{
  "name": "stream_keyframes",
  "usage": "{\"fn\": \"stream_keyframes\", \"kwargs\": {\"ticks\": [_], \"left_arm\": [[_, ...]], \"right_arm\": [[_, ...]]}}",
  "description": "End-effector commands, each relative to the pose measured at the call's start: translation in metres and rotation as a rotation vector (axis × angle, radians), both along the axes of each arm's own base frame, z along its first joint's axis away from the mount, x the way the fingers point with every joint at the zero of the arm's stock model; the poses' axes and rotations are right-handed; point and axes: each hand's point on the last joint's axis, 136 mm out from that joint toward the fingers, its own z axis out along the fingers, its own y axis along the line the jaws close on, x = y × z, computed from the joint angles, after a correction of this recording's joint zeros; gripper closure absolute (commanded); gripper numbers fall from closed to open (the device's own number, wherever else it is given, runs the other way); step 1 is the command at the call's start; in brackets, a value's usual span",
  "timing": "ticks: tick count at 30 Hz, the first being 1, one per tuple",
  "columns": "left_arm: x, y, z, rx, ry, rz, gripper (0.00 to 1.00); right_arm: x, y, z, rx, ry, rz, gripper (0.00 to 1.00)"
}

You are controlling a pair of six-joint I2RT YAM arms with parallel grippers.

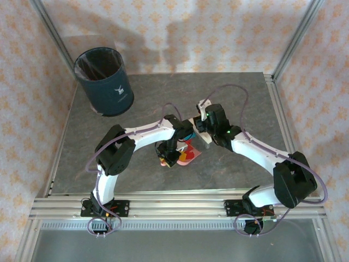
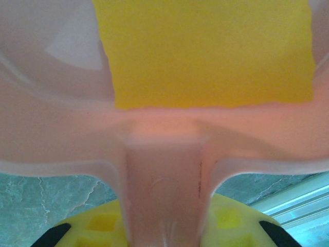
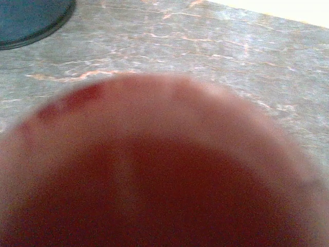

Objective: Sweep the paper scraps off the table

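My left gripper (image 1: 173,150) is shut on the handle of a pink dustpan (image 1: 188,155) at the middle of the table (image 1: 245,98). In the left wrist view the handle (image 2: 164,190) runs between my yellow fingers (image 2: 103,226), and a large yellow paper scrap (image 2: 205,51) lies inside the pan (image 2: 61,134). Red scraps (image 1: 188,148) show in the pan from above. My right gripper (image 1: 204,128) is just right of the pan, shut on a brush with pale bristles (image 1: 202,136). A blurred reddish-pink rounded part of the brush (image 3: 164,180) hides the right fingers.
A dark blue waste bin (image 1: 103,82) with a liner stands at the table's back left corner, and its base (image 3: 25,18) shows in the right wrist view. Silver rails (image 1: 174,207) edge the table. Bare grey tabletop (image 3: 205,46) lies beyond the brush.
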Motion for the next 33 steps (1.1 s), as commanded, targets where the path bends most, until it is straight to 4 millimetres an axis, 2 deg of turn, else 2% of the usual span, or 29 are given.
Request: {"fn": "stream_keyframes", "kwargs": {"ticks": [1, 7, 15, 24, 33], "left_arm": [[-0.001, 0.009, 0.005, 0.019, -0.010, -0.009, 1.00], [0.000, 0.009, 0.005, 0.021, -0.014, -0.009, 1.00], [0.001, 0.008, 0.006, 0.017, -0.010, -0.017, 1.00], [0.001, 0.011, 0.011, 0.018, -0.023, -0.030, 1.00], [0.003, 0.019, 0.021, 0.031, -0.075, -0.036, 1.00]], "right_arm": [[-0.012, 0.017, -0.001, 0.024, 0.057, 0.106, 1.00], [-0.030, 0.016, -0.008, 0.008, 0.116, 0.157, 1.00], [-0.049, 0.016, 0.002, 0.037, 0.140, 0.202, 1.00], [-0.038, -0.004, 0.028, 0.039, 0.034, 0.082, 1.00], [-0.023, -0.033, 0.036, -0.013, -0.037, -0.093, 1.00]]}}
